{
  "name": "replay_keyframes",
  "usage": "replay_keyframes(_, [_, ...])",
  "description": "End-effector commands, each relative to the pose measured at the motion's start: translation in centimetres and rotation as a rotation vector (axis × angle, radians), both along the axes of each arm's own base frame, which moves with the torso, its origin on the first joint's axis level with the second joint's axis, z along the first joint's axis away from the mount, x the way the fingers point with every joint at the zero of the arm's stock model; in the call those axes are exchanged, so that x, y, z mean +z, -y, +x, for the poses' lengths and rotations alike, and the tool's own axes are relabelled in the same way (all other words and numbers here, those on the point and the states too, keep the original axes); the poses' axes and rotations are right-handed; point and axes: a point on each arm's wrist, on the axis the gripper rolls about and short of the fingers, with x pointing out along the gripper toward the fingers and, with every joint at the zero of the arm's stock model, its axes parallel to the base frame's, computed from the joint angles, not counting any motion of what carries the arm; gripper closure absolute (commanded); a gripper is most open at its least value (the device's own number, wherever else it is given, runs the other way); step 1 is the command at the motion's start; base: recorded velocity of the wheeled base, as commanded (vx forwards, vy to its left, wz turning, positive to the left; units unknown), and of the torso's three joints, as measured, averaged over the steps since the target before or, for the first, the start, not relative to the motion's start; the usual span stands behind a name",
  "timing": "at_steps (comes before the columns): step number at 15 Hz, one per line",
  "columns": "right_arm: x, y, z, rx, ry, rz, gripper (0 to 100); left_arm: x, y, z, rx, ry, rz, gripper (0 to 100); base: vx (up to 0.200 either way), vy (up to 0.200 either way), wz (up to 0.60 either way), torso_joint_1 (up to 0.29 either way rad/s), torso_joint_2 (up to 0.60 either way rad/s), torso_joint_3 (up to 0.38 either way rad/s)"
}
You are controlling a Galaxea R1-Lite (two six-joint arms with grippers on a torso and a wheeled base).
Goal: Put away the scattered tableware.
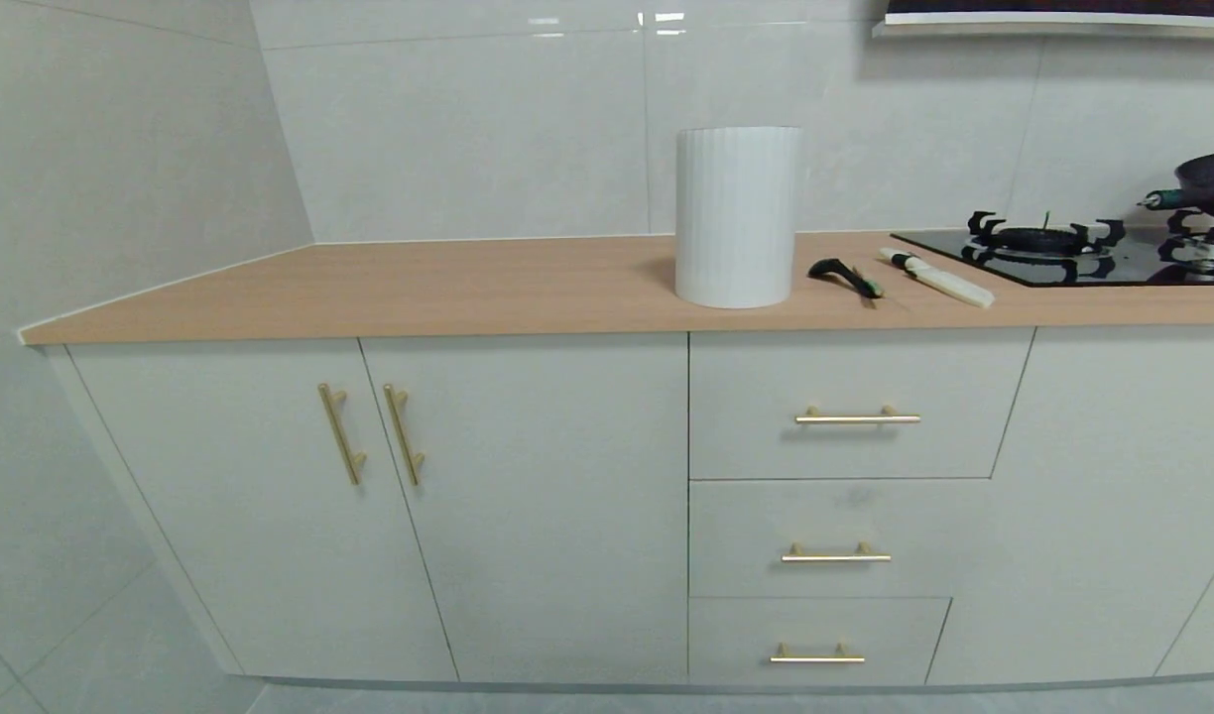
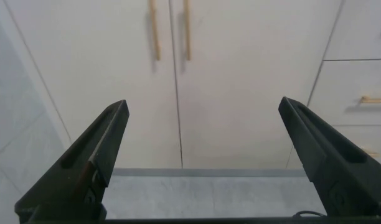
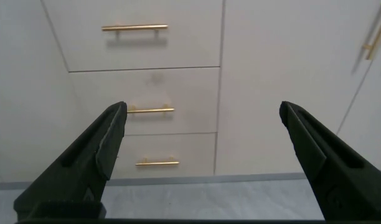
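A tall white ribbed holder stands upright on the wooden countertop. Just right of it lies a small black utensil with a green tip. Beyond that lies a knife with a dark handle and a cream blade, close to the stove edge. My left gripper is open and holds nothing; it hangs low in front of the double cabinet doors. My right gripper is also open and holds nothing, facing the stack of drawers.
A black gas hob with pan supports fills the counter's right end, with a dark pan on the far burner. Below the counter are two doors with gold handles and three drawers. A tiled wall closes the left side.
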Motion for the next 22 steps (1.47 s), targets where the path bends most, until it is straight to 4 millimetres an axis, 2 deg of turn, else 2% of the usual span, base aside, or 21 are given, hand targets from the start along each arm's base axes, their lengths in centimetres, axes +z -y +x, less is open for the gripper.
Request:
replay_keyframes(1, [0.0,0.0,0.01,0.0,-0.002,-0.001,0,0.0,0.0,0.0,0.001,0.0,0.0,0,0.0,0.0,0.0,0.0,0.0,0.0])
replay_keyframes(5, [0.0,0.0,0.01,0.0,-0.002,-0.001,0,0.0,0.0,0.0,0.001,0.0,-0.001,0,0.0,0.0,0.0,0.0,0.0,0.0])
replay_keyframes(8, [0.0,0.0,0.01,0.0,-0.002,-0.001,0,0.0,0.0,0.0,0.001,0.0,-0.001,0,0.2,0.0,0.0,-0.002,0.0,0.005])
replay_keyframes(22, [0.01,-0.01,0.0,0.006,-0.001,-0.033,0,0.0,0.0,0.0,0.001,0.0,-0.001,0,0.0,0.0,0.0,0.0,0.0,0.0])
